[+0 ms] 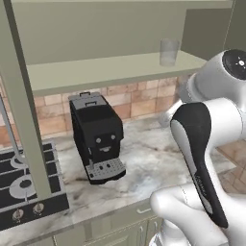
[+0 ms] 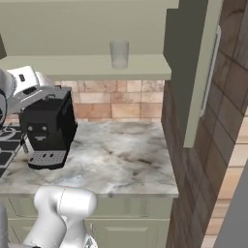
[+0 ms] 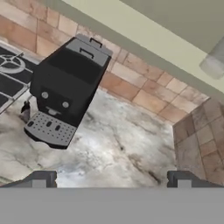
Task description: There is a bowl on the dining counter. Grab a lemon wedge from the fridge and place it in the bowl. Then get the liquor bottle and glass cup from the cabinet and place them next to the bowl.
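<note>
hand (image 3: 111, 180): fingers apart, holding nothing | glass cup (image 3: 215, 62): on cabinet shelf, above-right of hand

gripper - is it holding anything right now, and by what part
Nothing is held. The gripper is open, its fingertips wide apart over bare countertop; the glass cup stands on the cabinet shelf.

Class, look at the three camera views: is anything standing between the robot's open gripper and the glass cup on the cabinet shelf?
Nothing visible blocks it. The glass cup stands alone on the open shelf of the cabinet. The gripper, jaws wide apart, points down at the marble counter; the coffee machine sits below the shelf, off to the cup's left.
</note>
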Available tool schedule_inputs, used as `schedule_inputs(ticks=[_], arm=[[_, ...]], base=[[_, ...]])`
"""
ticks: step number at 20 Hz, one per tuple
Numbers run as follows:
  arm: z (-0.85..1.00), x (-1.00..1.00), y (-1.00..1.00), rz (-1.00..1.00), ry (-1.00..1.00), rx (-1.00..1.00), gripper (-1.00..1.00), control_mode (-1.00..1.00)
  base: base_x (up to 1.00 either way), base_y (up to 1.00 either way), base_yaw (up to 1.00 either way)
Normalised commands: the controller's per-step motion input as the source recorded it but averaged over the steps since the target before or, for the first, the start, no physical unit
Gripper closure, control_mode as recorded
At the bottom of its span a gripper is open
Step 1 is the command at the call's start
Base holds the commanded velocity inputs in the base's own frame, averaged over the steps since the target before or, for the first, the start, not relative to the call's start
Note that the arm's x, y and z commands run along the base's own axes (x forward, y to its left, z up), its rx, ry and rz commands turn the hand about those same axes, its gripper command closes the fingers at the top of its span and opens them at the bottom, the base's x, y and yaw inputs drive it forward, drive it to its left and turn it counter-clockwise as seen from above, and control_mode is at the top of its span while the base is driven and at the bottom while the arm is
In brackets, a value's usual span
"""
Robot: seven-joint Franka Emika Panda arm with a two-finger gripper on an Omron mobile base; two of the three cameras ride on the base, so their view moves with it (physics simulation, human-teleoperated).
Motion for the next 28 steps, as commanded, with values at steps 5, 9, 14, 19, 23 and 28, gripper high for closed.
schedule_inputs(ticks=[5, 9, 14, 19, 23, 28], arm=[[0.40, 0.21, -0.08, 0.00, -0.14, -0.20, -1.00, -1.00], [0.46, 0.08, -0.08, 0.00, -0.12, -0.23, -1.00, -1.00], [0.39, 0.26, -0.19, 0.00, -0.02, -0.18, -1.00, -1.00], [0.07, 0.36, -0.28, 0.00, -0.04, -0.14, -1.00, -1.00], [0.00, 0.25, -0.11, 0.00, -0.08, -0.17, -1.00, -1.00], [0.00, 0.25, -0.12, 0.00, -0.16, -0.19, -1.00, -1.00]], base=[[0.00, 0.00, 0.00], [0.00, 0.00, 0.00], [0.00, 0.00, 0.00], [0.00, 0.00, 0.00], [0.00, 0.00, 0.00], [0.00, 0.00, 0.00]])
